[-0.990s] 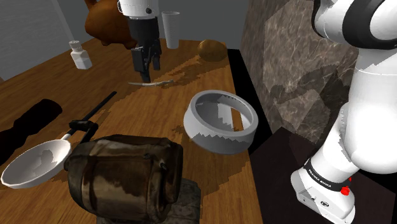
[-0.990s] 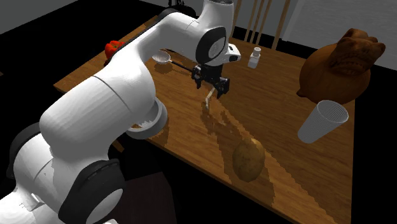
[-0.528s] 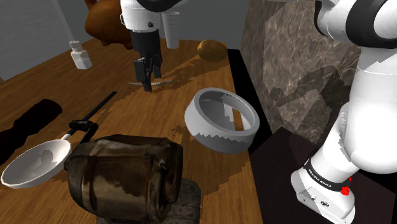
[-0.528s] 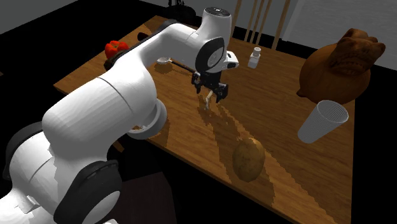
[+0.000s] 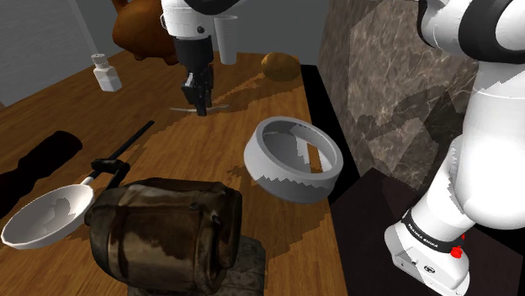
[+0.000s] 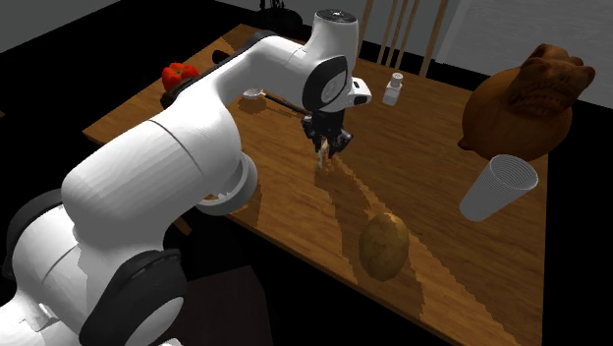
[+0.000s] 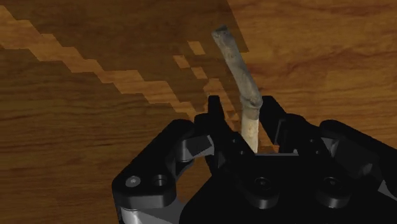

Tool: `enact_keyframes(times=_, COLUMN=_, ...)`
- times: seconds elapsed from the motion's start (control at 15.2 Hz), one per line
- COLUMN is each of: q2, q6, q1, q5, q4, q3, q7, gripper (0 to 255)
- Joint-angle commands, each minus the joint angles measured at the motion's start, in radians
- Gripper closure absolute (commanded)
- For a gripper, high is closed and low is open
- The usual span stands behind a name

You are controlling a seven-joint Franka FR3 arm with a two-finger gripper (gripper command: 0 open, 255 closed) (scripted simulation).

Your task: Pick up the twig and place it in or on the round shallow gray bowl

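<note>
- Nearest, the white arm's base [image 5: 425, 244] wears one dark band of white lettering, too small to read.
- One mottled brown barrel-shaped bag [image 5: 164, 229], and one white ladle [image 5: 46, 217].
- One round shallow grey bowl [image 5: 286, 181] on the wooden table [image 5: 168, 155].
- Two black fingers [image 7: 213, 113] stand open around one grey-brown bent twig [image 7: 236, 63] low at the table, well apart from the bowl.
- Farthest: one white ribbed cup [image 5: 226, 39], and one brown potato [image 5: 278, 66].

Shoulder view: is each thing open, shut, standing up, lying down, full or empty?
end effector, partly open around the twig.
twig, not yet clasped, one end sticking out past the end effector.
gray bowl, empty.
white cup, standing upright.
white bottle, upright, cap on.
</note>
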Motion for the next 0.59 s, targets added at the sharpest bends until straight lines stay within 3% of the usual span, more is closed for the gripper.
enact_keyframes(times=0.0, q2=0.004, q6=-0.001, q1=0.003, q5=0.025, q4=-0.007, q3=0.004, q7=0.000, gripper=255)
enact_keyframes(times=0.53, q2=0.008, q6=-0.017, q1=0.005, q5=0.024, q4=0.013, q3=0.004, q7=0.000, gripper=255)
